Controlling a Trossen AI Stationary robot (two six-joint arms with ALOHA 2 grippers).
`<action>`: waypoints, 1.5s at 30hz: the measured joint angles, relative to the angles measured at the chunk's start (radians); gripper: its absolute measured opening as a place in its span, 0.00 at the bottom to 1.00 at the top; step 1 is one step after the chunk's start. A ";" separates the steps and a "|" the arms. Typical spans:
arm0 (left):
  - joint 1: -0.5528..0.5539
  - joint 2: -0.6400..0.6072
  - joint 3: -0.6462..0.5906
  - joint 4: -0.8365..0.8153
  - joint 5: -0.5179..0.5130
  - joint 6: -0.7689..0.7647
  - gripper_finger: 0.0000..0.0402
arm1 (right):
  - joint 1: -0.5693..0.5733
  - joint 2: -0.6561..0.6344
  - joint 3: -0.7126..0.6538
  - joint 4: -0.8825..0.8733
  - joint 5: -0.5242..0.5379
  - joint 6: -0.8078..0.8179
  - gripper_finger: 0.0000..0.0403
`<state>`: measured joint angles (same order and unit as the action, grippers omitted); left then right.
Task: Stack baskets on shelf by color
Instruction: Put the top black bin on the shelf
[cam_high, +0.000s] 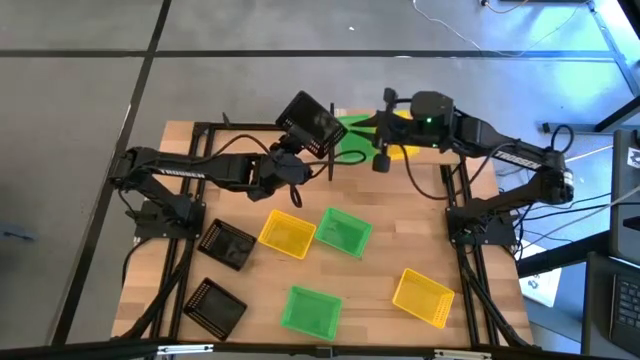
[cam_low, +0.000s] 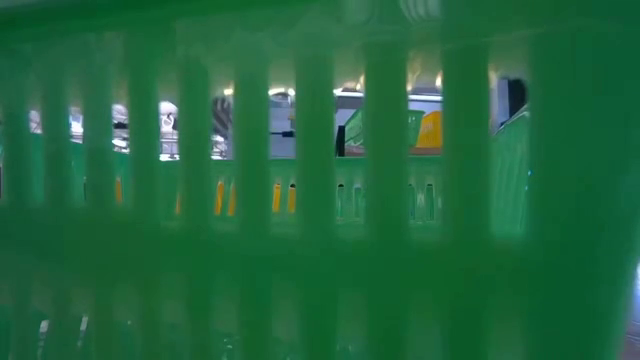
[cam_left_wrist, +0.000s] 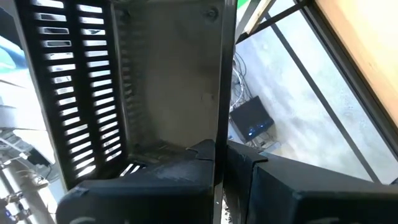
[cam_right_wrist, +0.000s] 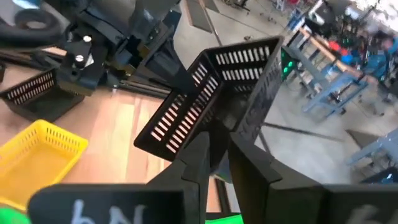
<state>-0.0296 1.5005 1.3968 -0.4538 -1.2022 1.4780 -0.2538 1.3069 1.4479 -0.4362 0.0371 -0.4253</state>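
A black basket (cam_high: 311, 124) hangs raised over the table's far middle, with my left gripper (cam_left_wrist: 221, 171) shut on it. My right gripper (cam_right_wrist: 219, 155) reaches in level from the right. It is open by a narrow gap, and its fingers stand on either side of the basket's lower corner (cam_right_wrist: 219, 132); I cannot tell whether they touch. Under the arms, at the far edge, a green basket (cam_high: 352, 131) and a yellow basket (cam_high: 404, 143) sit by the shelf (cam_high: 340, 113), which is mostly hidden. My left gripper pinches one side wall of the black basket at its rim (cam_left_wrist: 221, 134), one finger inside the basket and one outside. The basket is lifted clear of the table and turned on its side, with its open top facing the wrist camera.
On the tabletop lie two black baskets (cam_high: 228, 243) (cam_high: 215, 305), two yellow baskets (cam_high: 287, 233) (cam_high: 423, 297) and two green baskets (cam_high: 345, 230) (cam_high: 310, 308). The mesh wall of a green basket (cam_low: 320, 200) fills the low view. Black frame bars run along both sides of the table.
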 joint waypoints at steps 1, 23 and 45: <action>0.000 0.000 0.000 0.000 0.000 0.000 0.00 | 0.003 0.008 0.000 0.007 0.017 0.023 0.16; 0.001 0.000 0.000 -0.001 0.039 0.000 0.00 | 0.024 0.051 0.000 0.037 0.014 0.159 0.15; 0.001 -0.001 0.000 -0.001 0.040 -0.001 0.00 | 0.024 0.045 0.002 0.060 0.080 0.273 0.35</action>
<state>-0.0284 1.4998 1.3968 -0.4549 -1.1622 1.4769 -0.2298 1.3518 1.4494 -0.3766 0.1174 -0.1524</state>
